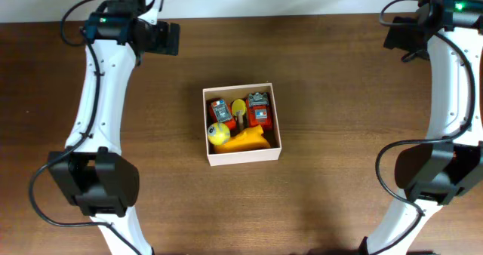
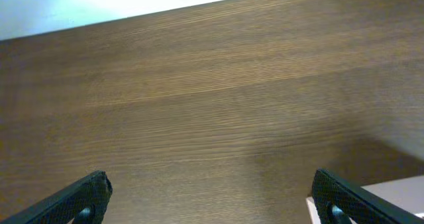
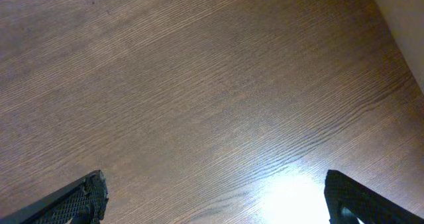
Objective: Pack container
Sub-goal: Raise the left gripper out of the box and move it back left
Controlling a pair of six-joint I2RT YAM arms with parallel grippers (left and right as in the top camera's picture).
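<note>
Fingers (image 2: 83, 201) on the left gripper (image 2: 211, 194) are spread wide, with nothing between them and only bare table (image 2: 212, 105) below. Right gripper (image 3: 215, 191) is the same: jaws fully apart, empty, over wood grain.

Container (image 1: 245, 158) is visible for certain only from overhead. It sits mid-table between the two arms, well apart from both grippers, square to the table edge and open-topped.

Contents, overhead only:
- yellow-green ball (image 1: 219, 134) in the front-left corner
- two red toys (image 1: 258, 109) along the back wall
- yellow wedge-shaped piece (image 1: 249, 140) at the front, touching the ball
- small yellow item between the red toys, too small to identify

Left wrist view adds a pale corner (image 2: 397, 194) at the lower-right edge, just beside the right-hand fingertip. Can't tell whether that's the container. It also shows a light strip past the far table edge.

Right wrist view adds a glare patch on the wood between the fingertips and a pale band in the top-right corner.

Neither wrist view shows the toys. Overhead shows both grippers up near the far table edge, the left one at the far left and the right one at the far right, but finger spread isn't readable there.
</note>
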